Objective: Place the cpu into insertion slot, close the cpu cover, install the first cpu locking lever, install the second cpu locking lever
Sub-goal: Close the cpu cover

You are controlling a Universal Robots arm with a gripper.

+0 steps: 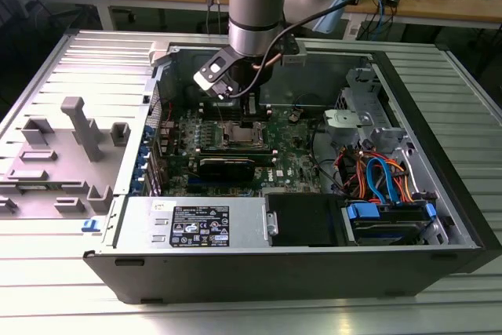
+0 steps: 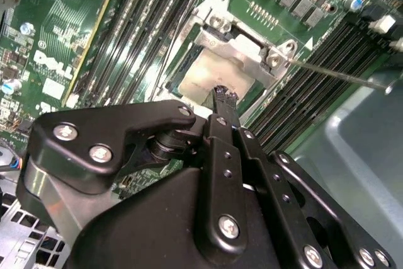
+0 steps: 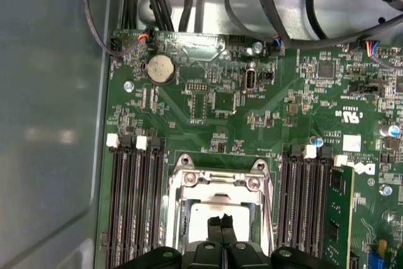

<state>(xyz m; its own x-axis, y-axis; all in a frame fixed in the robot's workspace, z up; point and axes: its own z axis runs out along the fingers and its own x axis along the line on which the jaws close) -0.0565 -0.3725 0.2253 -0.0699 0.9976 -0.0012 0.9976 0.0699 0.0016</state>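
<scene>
- cpu [image 3: 204, 209]: dull silver square, lying flat in the insertion slot [image 3: 217, 163]. It shows thru the frame's window in both wrist views and is also at [image 2: 200, 74].
- insertion slot: silvery rim on the green board [image 3: 208, 124], between two banks of long black memory slots [image 3: 135, 206]. In the exterior view it's mid-board, right under the arm [image 1: 238, 134].
- cpu cover [image 3: 217, 182]: silvery frame plate lying over the chip's edges, w/ the chip top seen in its window. In the second wrist view the cover's broad end is at [image 2: 236, 45].
- lever rod [image 2: 340, 75]: thin metal rod running from the slot's corner out across the memory slots toward the case wall. Can't tell if it's latched.
- gripper [image 3: 220, 222]: black, pointing down over the cpu inside the window. The fingertips [image 3: 215, 223] are pressed together w/ no gap and nothing btwn them.
- Contact w/ the chip top: can't tell. In the second wrist view the tips are at the chip's edge [image 2: 225, 96].
- Exterior view: gripper [image 1: 249, 115] reaches down into the open pc case [image 1: 439, 139].
- Round coin battery [image 3: 160, 68] on the board, well apart from the slot.
- Green card [image 3: 337, 218] standing beside the near memory bank.
- Labelled power unit [image 1: 196, 225] along the case's near side. Orange and blue cables [image 1: 376, 174] toward the exterior view's right.
- Grey plastic fixture [image 1: 78, 127] outside the case, on the exterior view's left.
</scene>
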